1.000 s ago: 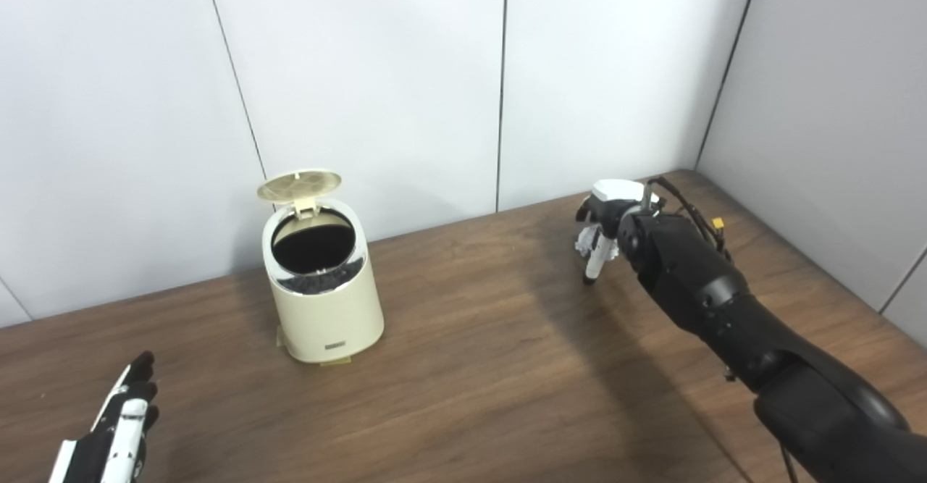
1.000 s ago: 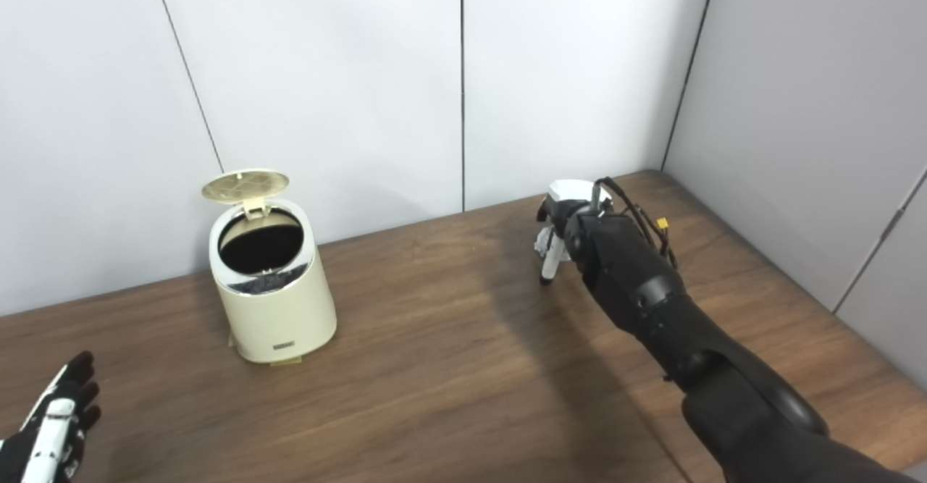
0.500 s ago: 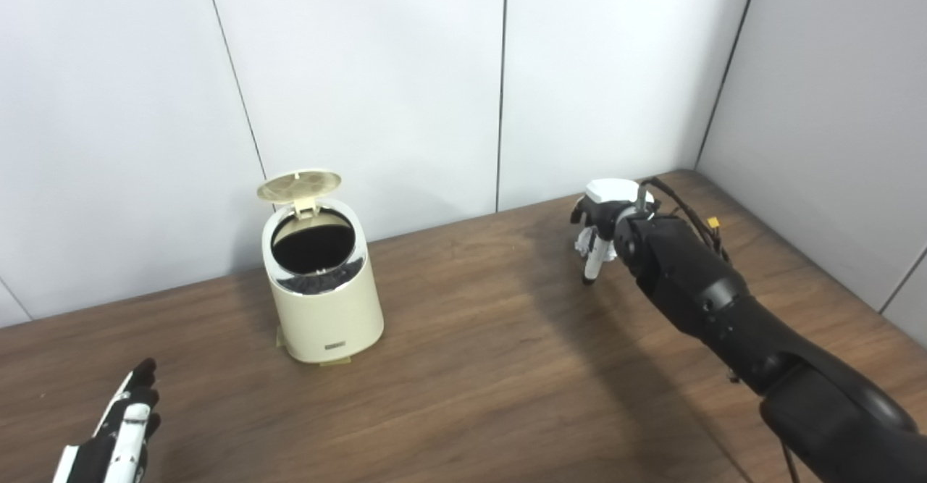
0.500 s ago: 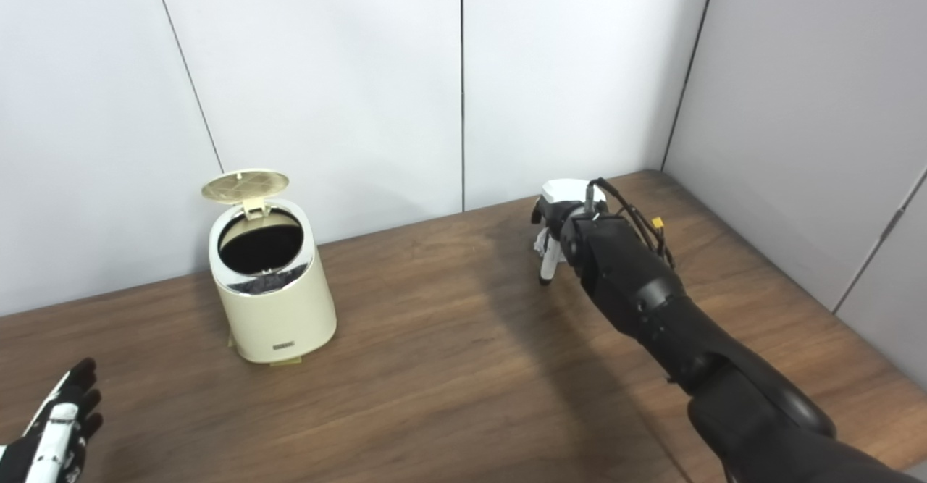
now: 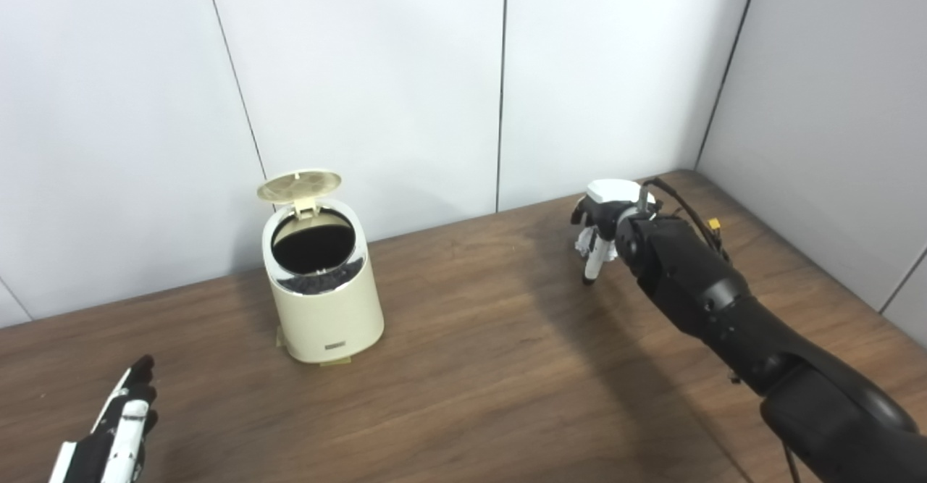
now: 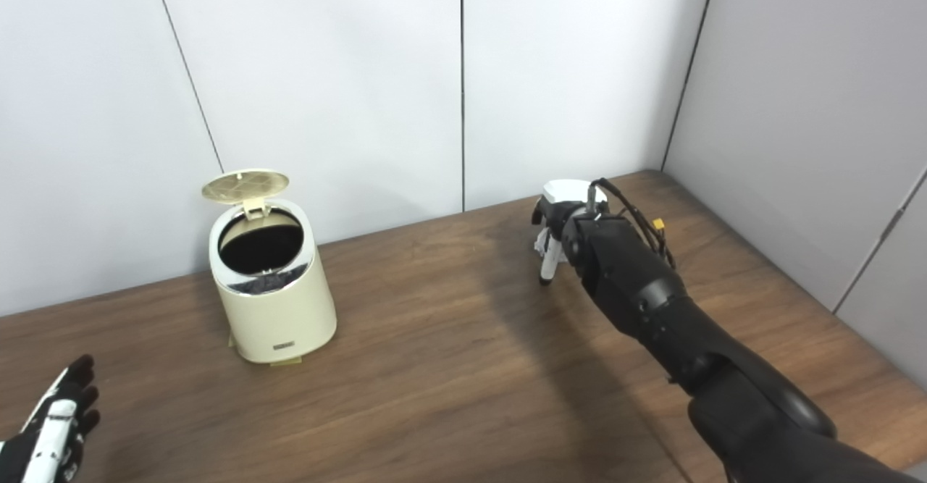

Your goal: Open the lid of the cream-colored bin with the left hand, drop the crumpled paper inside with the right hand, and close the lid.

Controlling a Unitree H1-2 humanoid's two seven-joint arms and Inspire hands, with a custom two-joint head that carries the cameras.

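Two hands work this wooden table [image 5: 463,367], well apart from one another. At the far left, near the bottom edge, the left hand [image 5: 116,432] lies low over the tabletop with its black-and-white fingers [image 5: 137,378] stretched out straight, close side by side, pointing away toward the wall; it holds nothing and touches nothing that can be seen. Farther in, toward the back of the table and near the pale panelled wall [image 5: 362,70], stands the cream-colored bin [image 5: 326,302], upright, with a shiny metal ring round its mouth and a small dark label low on its front. Its lid [image 5: 299,185] is swung up on the hinge at the back and stands tilted open above the rim, so the dark inside of the bin shows. A bare stretch of wood lies between the bin and the right side. There, near the back right corner of the table, the right hand [image 5: 600,231] reaches out at the end of a long black arm [image 5: 724,309] that enters from the lower right. Its fingers curl downward round the crumpled paper [image 5: 584,241], a small white wad seen just under the palm, with one white fingertip pointing down to the tabletop. Whether the paper is lifted clear of the wood or rests on it cannot be told.
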